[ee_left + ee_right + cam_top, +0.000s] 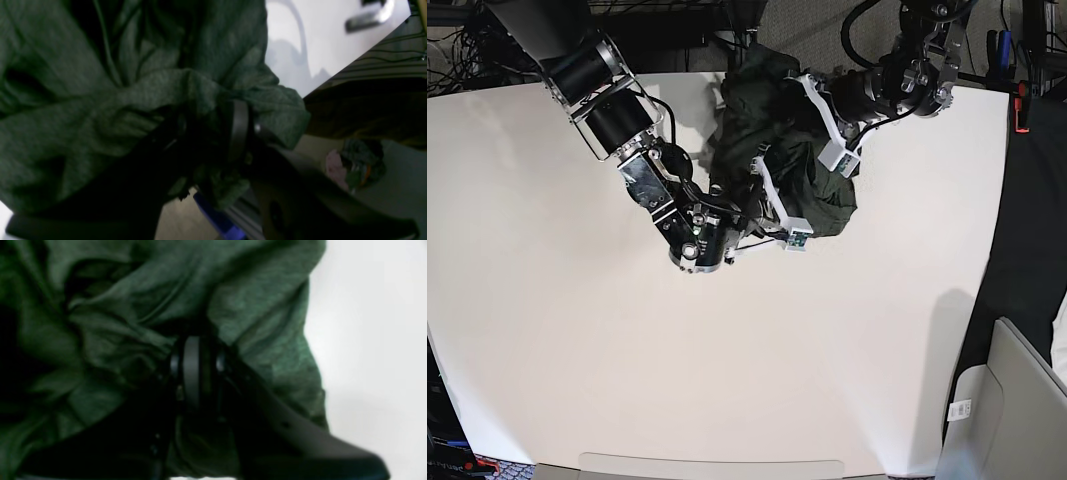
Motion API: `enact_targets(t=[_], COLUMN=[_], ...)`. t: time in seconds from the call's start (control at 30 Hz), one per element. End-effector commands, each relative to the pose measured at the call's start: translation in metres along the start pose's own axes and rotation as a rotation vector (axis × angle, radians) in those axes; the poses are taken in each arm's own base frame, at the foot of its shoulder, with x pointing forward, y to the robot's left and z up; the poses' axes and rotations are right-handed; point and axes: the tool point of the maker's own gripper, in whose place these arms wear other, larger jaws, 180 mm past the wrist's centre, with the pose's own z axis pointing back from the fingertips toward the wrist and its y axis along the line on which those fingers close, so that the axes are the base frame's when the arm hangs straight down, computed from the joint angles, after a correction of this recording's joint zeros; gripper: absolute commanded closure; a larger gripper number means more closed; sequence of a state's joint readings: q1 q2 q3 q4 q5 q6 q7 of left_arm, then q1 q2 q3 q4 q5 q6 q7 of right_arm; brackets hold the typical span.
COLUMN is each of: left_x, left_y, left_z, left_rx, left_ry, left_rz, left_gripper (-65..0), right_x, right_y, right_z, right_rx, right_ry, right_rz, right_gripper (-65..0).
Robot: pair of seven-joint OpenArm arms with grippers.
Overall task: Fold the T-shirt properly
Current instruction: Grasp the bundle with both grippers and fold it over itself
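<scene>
The dark olive-green T-shirt (779, 130) is held up in a crumpled bunch above the far middle of the white table (577, 340). My left gripper (807, 118) reaches into the bunch from the right. In the left wrist view this gripper (210, 116) is partly closed on a gathered fold of the T-shirt (100, 100), and cloth hangs below its fingers. My right gripper (759, 178) comes in from the left at the bunch's near side. In the right wrist view that gripper (195, 343) is shut on the T-shirt (260, 306), whose folds wrap the fingertips.
The table's far edge runs just behind the bunch, with cables and dark gear past it. A red clamp (1022, 106) sits at the table's right edge. A grey case (1002, 410) stands at the near right. A pile of cloth (360, 163) lies on the floor.
</scene>
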State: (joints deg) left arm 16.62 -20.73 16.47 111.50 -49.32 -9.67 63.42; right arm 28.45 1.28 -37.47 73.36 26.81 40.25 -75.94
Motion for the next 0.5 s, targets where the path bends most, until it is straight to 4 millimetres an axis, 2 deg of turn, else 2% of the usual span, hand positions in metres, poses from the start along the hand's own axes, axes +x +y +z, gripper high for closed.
enact_targets(t=[0.0,0.2,0.33,0.37,0.47], left_x=[0.004,-0.001,-0.004,-0.003,0.015], left_y=[-0.001,0.001,0.013,0.015,0.026], left_z=[0.005,0.006,0.012,0.014,0.019], left_rx=[-0.005,0.002,0.034,0.041,0.072], left_ry=[-0.005,0.025,0.054,0.055,0.031], left_rz=[-0.023,-0.024,-0.048,-0.053,-0.094], left_gripper=[-13.0,-13.0,-13.0,-13.0,-13.0], right_x=[-0.006,-0.017,-0.025,-0.026,-0.036], right_y=[-0.019,-0.027,-0.034,-0.038,-0.051], right_z=[0.007,0.007,0.011,0.014,0.022], right_rx=[-0.076,-0.108,-0.12,-0.127,-0.142], right_ry=[0.049,0.086,0.093,0.083,0.046], right_rz=[0.011,0.013,-0.008,-0.03,-0.119], right_gripper=[-5.0,-5.0,-5.0,-5.0,-5.0])
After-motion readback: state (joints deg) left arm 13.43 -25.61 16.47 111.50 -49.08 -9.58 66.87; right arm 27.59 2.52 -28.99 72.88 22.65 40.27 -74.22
